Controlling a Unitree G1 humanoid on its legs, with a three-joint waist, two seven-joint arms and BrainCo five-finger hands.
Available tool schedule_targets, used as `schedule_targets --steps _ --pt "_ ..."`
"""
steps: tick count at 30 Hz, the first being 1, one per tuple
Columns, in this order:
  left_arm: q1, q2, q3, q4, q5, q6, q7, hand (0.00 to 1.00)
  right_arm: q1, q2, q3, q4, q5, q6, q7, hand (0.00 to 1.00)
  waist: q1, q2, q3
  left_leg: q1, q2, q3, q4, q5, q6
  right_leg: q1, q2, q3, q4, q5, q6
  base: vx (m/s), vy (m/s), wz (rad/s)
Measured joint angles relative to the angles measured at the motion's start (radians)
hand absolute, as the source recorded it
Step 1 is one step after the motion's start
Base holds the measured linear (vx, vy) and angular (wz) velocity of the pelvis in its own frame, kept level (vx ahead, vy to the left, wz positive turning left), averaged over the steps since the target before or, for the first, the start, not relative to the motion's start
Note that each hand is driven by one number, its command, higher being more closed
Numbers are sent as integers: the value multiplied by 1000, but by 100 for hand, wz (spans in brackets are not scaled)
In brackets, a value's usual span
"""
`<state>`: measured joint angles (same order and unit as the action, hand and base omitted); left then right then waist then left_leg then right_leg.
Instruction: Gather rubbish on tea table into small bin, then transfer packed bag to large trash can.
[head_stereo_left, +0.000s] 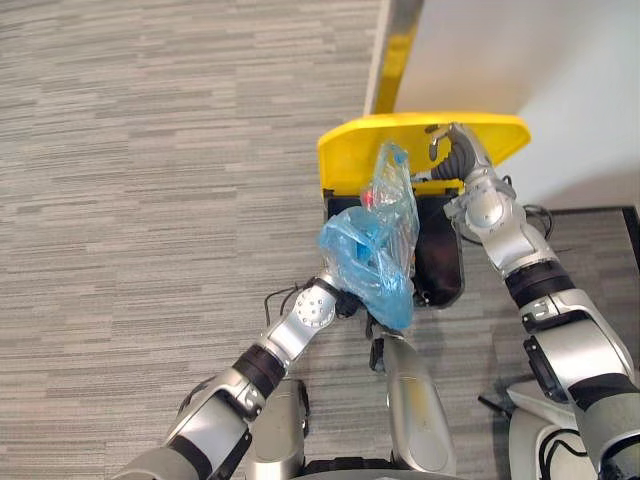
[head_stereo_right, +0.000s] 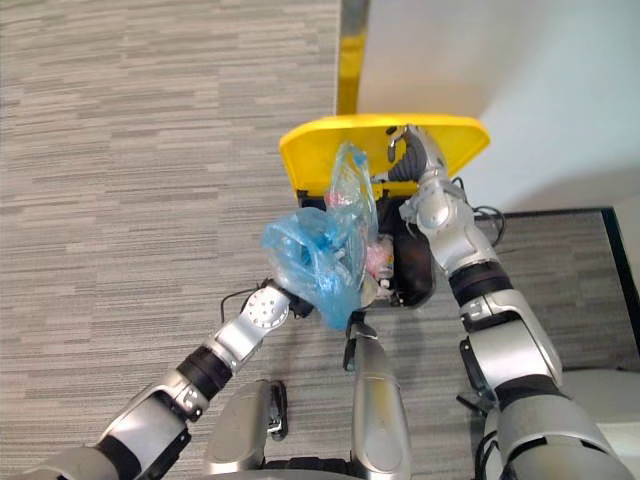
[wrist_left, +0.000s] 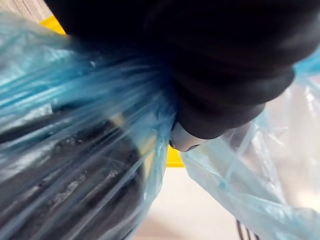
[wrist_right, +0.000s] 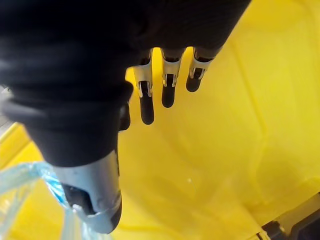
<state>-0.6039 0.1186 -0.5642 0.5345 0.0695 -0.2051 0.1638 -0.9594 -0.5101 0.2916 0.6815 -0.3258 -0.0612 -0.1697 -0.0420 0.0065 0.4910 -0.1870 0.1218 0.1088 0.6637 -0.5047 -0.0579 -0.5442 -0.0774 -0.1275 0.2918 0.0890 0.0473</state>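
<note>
My left hand squeezes bunched neck of blue bag. Bag hangs in air over front of open big trash can. My right hand, fingers straight, side by side, moves in front of can's raised yellow lid.

**Surfaces as I read them from the console**

The bag looks to me like thin, crinkled plastic film, blue, see-through and shiny. The lid is hard yellow plastic, smooth and glossy. The bin body below it is black and duller. My right hand has silvery, metal-look fingers with dark matt tips and a ribbed, rubbery cover. The floor looks like matt, streaked grey carpet.
</note>
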Motion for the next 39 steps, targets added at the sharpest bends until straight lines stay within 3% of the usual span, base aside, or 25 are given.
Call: schedule_targets --steps 6,10,18,19,27,39 --pt "-139 1 18 154 21 17 19 100 -42 -51 -3 -7 2 0 -3 0 -27 -3 23 -86 10 25 56 -23 3 -77 12 21 -5 28 -9 -50 20 -18" --pt "-239 2 27 282 21 35 20 100 -46 -76 -4 -138 15 -1 -8 0 -35 -4 37 -190 39 31 134 -54 -5 -172 35 25 25 33 -9 -12 -25 -14" --pt "-293 -12 86 325 57 49 16 100 21 -51 -3 -419 24 -13 -27 0 -32 -4 38 -326 85 44 243 -101 -10 -300 67 29 74 33 -9 4 -44 -13" --pt "-293 -14 92 325 61 50 16 0 29 -46 -2 -435 24 -14 -27 0 -31 -4 38 -332 90 44 249 -106 -12 -305 70 28 76 32 -9 27 -47 -8" --pt "-348 -28 115 325 125 82 13 0 60 -19 -1 -573 43 -41 -32 0 -28 -4 38 -431 128 35 317 -129 -20 -396 78 6 128 19 -19 33 -50 0" --pt "-342 -38 140 293 142 86 12 0 94 34 23 -589 43 -42 -31 0 -28 -5 36 -393 134 39 314 -129 -20 -357 78 2 128 17 -23 18 -24 1"
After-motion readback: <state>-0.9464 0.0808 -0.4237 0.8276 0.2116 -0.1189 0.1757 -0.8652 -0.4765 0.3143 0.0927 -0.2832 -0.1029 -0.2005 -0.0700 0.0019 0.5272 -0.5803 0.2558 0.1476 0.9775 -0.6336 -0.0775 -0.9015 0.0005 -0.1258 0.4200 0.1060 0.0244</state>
